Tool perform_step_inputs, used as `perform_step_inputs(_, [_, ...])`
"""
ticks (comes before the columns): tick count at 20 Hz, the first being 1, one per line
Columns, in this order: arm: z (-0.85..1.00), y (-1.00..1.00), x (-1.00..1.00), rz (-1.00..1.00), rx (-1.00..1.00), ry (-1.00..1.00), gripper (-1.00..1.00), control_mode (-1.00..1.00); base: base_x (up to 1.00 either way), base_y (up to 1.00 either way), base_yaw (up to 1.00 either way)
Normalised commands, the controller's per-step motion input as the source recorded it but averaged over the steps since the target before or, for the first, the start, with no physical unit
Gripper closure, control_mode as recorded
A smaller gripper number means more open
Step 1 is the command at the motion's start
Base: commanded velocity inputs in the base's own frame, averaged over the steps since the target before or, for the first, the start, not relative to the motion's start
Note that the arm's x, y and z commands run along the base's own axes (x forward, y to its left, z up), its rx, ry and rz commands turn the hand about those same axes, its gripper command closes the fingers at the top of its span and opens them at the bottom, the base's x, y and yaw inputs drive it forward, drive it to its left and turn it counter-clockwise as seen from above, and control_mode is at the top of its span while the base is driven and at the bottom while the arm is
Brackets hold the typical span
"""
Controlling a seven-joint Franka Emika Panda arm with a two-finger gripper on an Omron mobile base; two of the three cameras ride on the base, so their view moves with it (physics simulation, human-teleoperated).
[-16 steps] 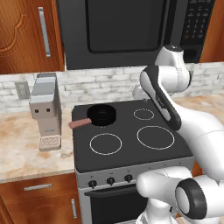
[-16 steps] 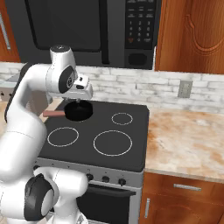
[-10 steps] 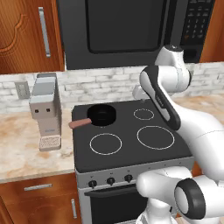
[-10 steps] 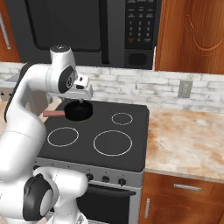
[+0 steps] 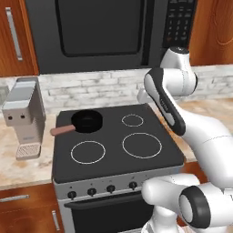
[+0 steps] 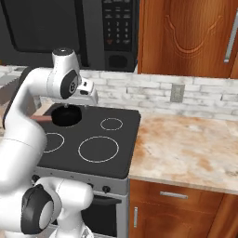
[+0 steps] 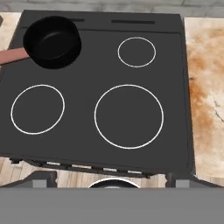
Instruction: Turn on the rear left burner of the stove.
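Because a small black skillet (image 5: 87, 121) with a reddish handle sat on it, the rear left burner (image 7: 53, 42) of the black glass-top stove (image 5: 119, 157) was covered. Black knobs (image 5: 110, 189) lined the silver front panel. Above, the two-finger gripper (image 6: 86, 92) hovered, probably surveying; its jaw spacing was indiscernible.

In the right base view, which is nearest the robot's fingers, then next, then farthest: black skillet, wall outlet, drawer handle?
From the fingers:
1. Black skillet, just below them, a bit left.
2. Wall outlet, off to the right on the brick wall.
3. Drawer handle, low on the right cabinet.
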Motion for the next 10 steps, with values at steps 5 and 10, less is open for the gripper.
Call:
perform_step_inputs(5, [0.0,0.0,0.0,0.0,0.0,0.0,-1.0,1.0,-0.2,-0.78,0.0])
perform_step_inputs(10, [0.0,0.0,0.0,0.0,0.0,0.0,-1.0,1.0,-0.01,-0.14,0.0])
